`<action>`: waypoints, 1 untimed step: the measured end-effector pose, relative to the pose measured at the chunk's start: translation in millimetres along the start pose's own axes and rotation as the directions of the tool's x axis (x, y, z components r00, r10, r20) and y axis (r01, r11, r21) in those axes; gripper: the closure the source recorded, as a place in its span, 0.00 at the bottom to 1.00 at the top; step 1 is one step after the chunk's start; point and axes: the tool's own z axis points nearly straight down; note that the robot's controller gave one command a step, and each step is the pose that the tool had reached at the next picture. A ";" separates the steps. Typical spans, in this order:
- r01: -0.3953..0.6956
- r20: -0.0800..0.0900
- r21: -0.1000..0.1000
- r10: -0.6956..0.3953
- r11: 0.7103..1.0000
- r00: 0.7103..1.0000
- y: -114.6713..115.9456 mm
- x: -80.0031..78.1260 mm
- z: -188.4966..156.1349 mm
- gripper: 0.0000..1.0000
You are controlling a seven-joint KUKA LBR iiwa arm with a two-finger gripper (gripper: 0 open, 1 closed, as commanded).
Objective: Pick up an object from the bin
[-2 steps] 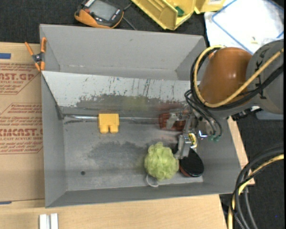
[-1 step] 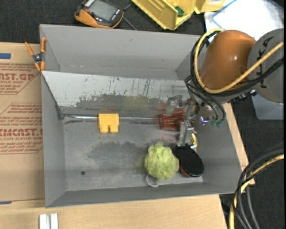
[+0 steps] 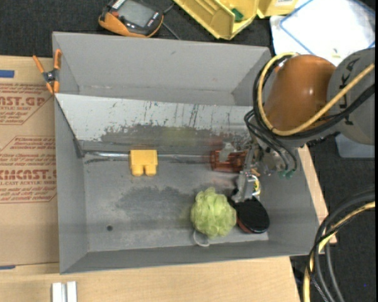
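- Four loose things lie in the grey metal bin (image 3: pixel 69 200), one of each kind, spread out and not heaped.
- One yellow block (image 3: pixel 143 162), with a small notch in its lower edge, lies on the left half of the floor. It is near the foot of the back wall and well apart from the other three.
- One reddish-brown thing (image 3: pixel 225 160) lies at the foot of the back wall on the right side; what kind of thing it is cannot be told.
- One pale green fluffy lump (image 3: pixel 213 212), roughly round, lies near the front wall, right of the middle.
- One black oval thing (image 3: pixel 253 218), flat and glossy, lies just beside the green lump on its right, touching it or very nearly.
- One arm reaches in from the right. Its rounded orange cover (image 3: pixel 299 93) hangs over the bin's right back corner, with yellow and black cables looped round it.
- Below that cover the pincer (image 3: pixel 244 190) points down into the right part of the bin, between the reddish-brown thing behind it and the black oval thing in front.
- The pincer's tip is over the upper left edge of the black oval thing, just beside the green lump's upper right side.
- Whether the pincer is open or closed cannot be told from this angle.
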 end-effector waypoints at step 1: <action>0.168 -0.005 -0.001 -0.168 0.986 0.986 -13.6 1.2 18.2 0.00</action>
